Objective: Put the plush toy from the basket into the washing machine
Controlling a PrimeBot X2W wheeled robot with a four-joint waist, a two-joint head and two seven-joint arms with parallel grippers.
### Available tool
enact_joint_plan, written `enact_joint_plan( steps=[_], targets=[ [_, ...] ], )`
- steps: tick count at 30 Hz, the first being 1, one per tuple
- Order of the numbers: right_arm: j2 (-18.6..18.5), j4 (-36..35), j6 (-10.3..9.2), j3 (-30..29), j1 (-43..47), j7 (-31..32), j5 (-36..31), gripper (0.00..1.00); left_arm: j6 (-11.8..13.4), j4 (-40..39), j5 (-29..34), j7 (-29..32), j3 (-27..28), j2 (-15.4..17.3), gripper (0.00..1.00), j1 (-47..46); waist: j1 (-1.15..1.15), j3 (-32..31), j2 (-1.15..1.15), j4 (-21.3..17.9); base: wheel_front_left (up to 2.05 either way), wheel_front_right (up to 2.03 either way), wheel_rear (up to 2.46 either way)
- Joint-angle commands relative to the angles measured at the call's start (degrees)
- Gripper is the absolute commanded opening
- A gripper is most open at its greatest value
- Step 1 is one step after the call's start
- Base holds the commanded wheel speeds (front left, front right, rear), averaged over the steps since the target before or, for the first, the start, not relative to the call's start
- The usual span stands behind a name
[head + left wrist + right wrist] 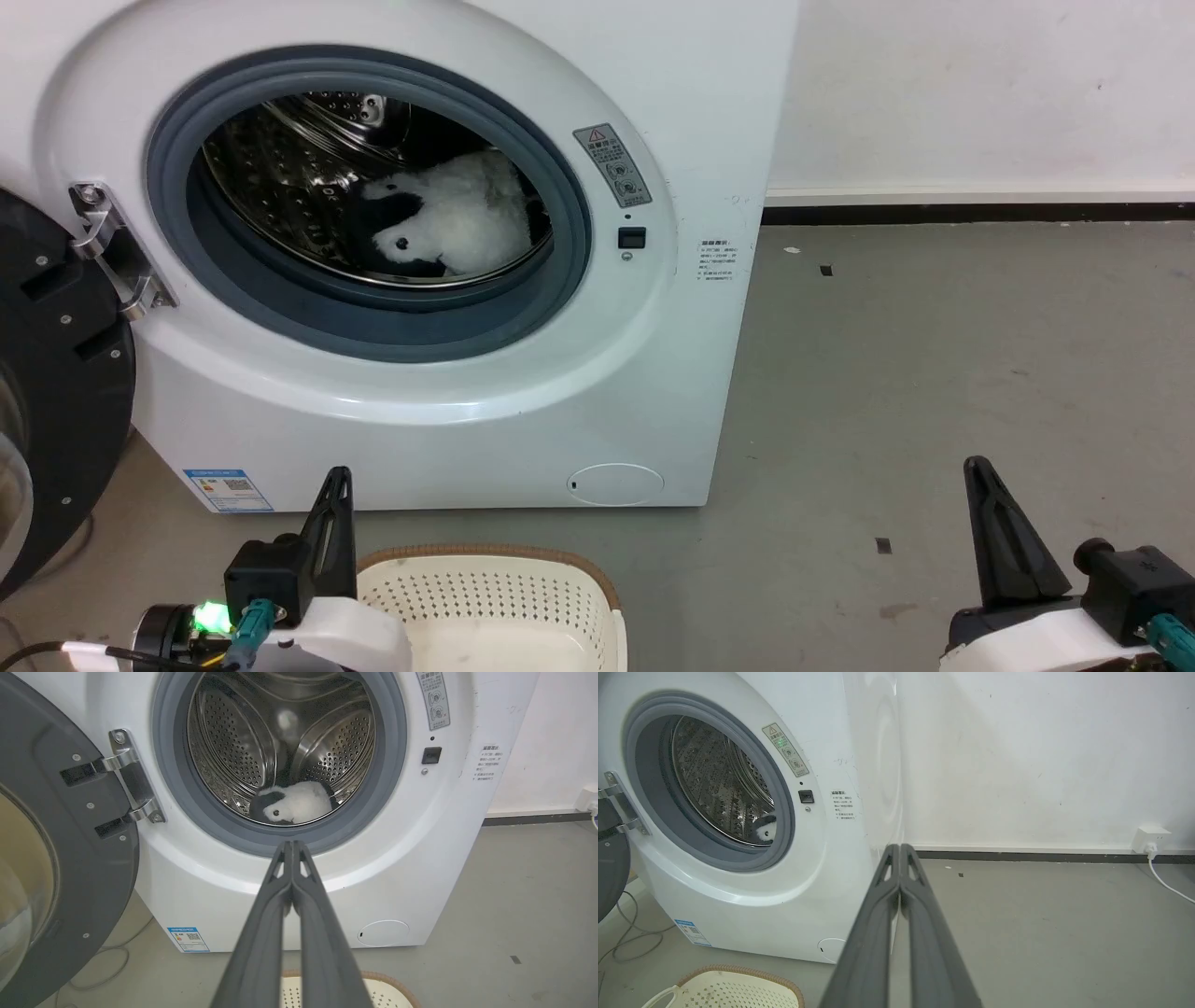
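The black-and-white panda plush toy [457,224] lies inside the steel drum of the white washing machine [448,392], low in the round opening. It also shows in the drum as the plush toy [292,805] and a small part of the plush toy [764,828]. The black-framed door [51,373] hangs open at the left. The cream basket [495,597] stands on the floor before the washer, with nothing visible in the part that shows. My left gripper [338,478] is shut and holds nothing, beside the basket's left rim. My right gripper [976,467] is shut with nothing in it, over the floor at the lower right.
Grey concrete floor [934,373] stretches to the right of the washer up to a white wall with a dark skirting. A wall socket with a white cable [1153,842] sits at the far right. Loose cables [626,933] lie on the floor left of the machine.
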Motion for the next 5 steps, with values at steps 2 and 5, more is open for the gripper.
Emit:
enact_joint_plan(
  steps=[2, 5],
  targets=[
    [0.0, 0.3, 0.02, 0.1, -1.2, 0.4, -0.7, 0.00, -0.4, -0.5, 0.5, 0.4, 0.2, -0.3, 0.00, -0.1, 0.00, 0.0, 0.00, 0.0, 0.00, 0.00, 0.00],
    [0.0, 0.4, 0.02, 0.2, -1.4, 0.7, -1.0, 0.00, -0.5, -0.8, 0.6, 0.8, 0.3, -0.4, 0.00, -0.1, 0.00, 0.0, 0.00, 0.0, 0.00, 0.00, 0.00]
  ],
)
